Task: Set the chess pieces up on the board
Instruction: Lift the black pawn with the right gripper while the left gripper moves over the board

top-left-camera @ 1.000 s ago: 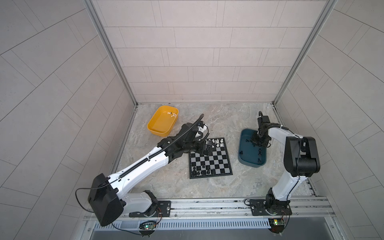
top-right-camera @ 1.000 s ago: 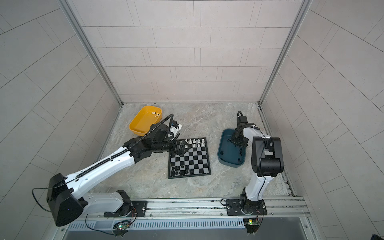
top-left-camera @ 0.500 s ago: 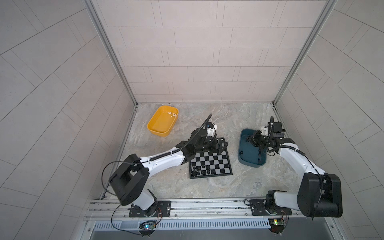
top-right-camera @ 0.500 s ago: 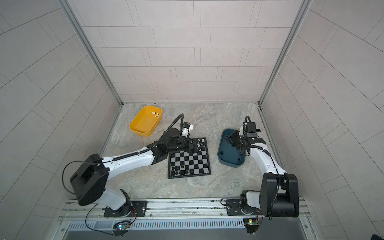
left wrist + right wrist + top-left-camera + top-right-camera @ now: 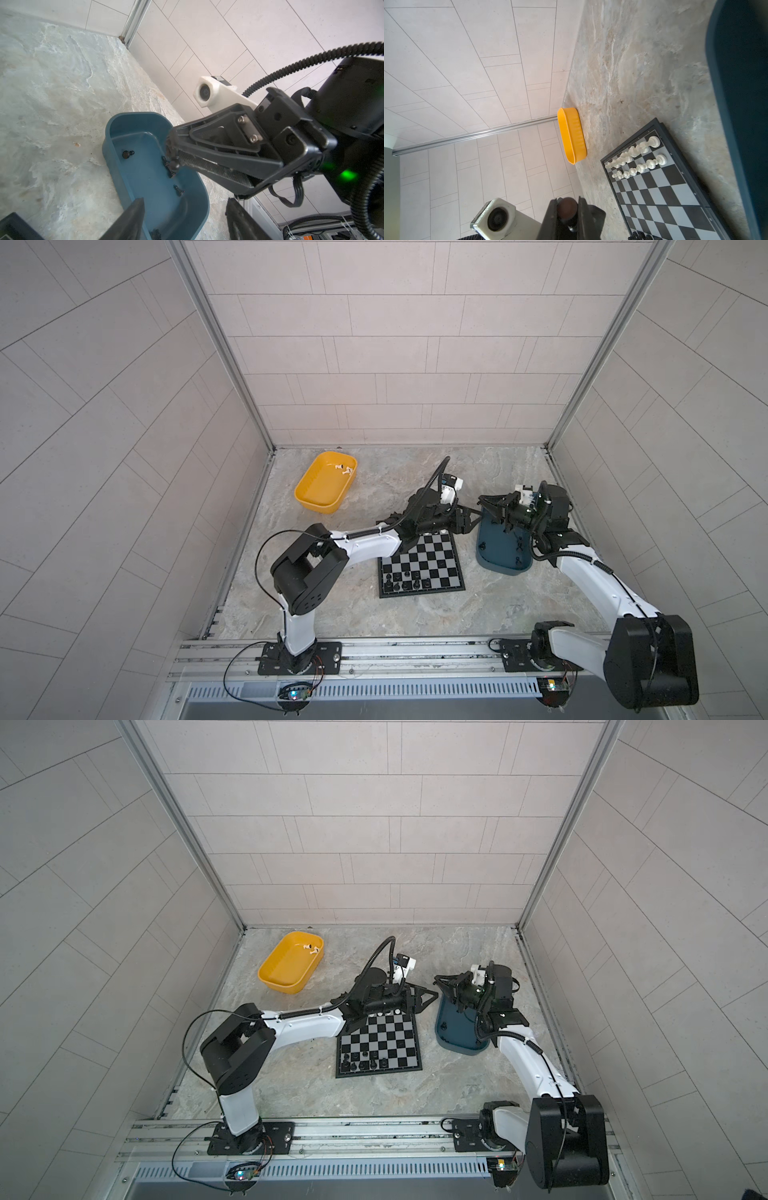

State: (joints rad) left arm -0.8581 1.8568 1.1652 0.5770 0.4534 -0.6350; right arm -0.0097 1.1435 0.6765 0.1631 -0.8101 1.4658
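The chess pieces [image 5: 636,158] sit in several places. Well to the left of the left claw [image 5: 185,202], a few white pieces [image 5: 341,467] lie in the yellow tray [image 5: 320,493]. The left claw hangs low over the far right corner of the board [image 5: 384,1040], its jaws standing apart at a middling width and pointing at the right claw. Just beside it, two white ranks [image 5: 641,166] stand upright on the board's far rows. The black men [image 5: 363,1058] stand on the near rows, well away from both claws. Right of the board, the right claw [image 5: 567,200] faces the left one, the tips near each other but apart. It is pinched tight on a round-headed black piece [image 5: 175,164]. Below the right claw sits the teal tray [image 5: 107,149], with loose black pieces [image 5: 127,154] lying on its floor; some of them lie just under the held piece
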